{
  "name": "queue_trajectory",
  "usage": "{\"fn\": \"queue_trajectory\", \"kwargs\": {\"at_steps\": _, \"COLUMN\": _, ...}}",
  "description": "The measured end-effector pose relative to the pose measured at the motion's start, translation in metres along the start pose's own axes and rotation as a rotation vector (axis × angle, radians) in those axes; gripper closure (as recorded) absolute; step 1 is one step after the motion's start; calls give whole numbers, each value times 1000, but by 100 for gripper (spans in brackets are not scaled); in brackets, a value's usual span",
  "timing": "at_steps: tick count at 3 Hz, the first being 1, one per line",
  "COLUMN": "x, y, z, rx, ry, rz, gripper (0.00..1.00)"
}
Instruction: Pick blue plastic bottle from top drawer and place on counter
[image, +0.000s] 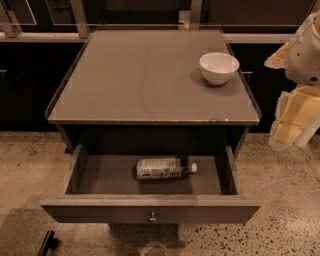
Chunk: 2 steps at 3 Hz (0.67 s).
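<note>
View from above, facing the front of the cabinet.

(a) The flat, smooth grey-brown square table (140, 75), edged by a thin raised metal rim, carries a round white bowl (219, 67) near its far right corner.

(b) Below it, the wide, shallow grey-brown top drawer (150, 210), with a small round metal knob (152, 216) at front centre, stands pulled out.

(c) The small cylindrical blue plastic bottle (160, 168), wrapped in a pale bluish-white printed label and closed by a white cap (193, 167), lies on its side on the dark drawer floor, about midway across, with the cap pointing right.

(d) My white and pale-yellow robot arm (300, 55) enters at the right edge of the view, beside the table. The jaws hang at its lower end, outside the drawer. The bottle lies below and to the left of the jaws, well apart from them. Whether the jaws are open or closed I cannot tell.
</note>
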<state>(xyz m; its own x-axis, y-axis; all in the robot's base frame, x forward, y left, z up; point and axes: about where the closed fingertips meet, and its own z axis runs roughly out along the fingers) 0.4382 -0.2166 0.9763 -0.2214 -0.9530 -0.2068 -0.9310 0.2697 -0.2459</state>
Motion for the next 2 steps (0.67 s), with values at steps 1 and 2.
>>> {"fn": "queue_trajectory", "kwargs": {"at_steps": 1, "x": 0, "y": 0, "z": 0, "rx": 0, "ry": 0, "rz": 0, "gripper": 0}}
{"fn": "queue_trajectory", "kwargs": {"at_steps": 2, "x": 3, "y": 8, "z": 5, "rx": 14, "ry": -21, "rz": 17, "gripper": 0}}
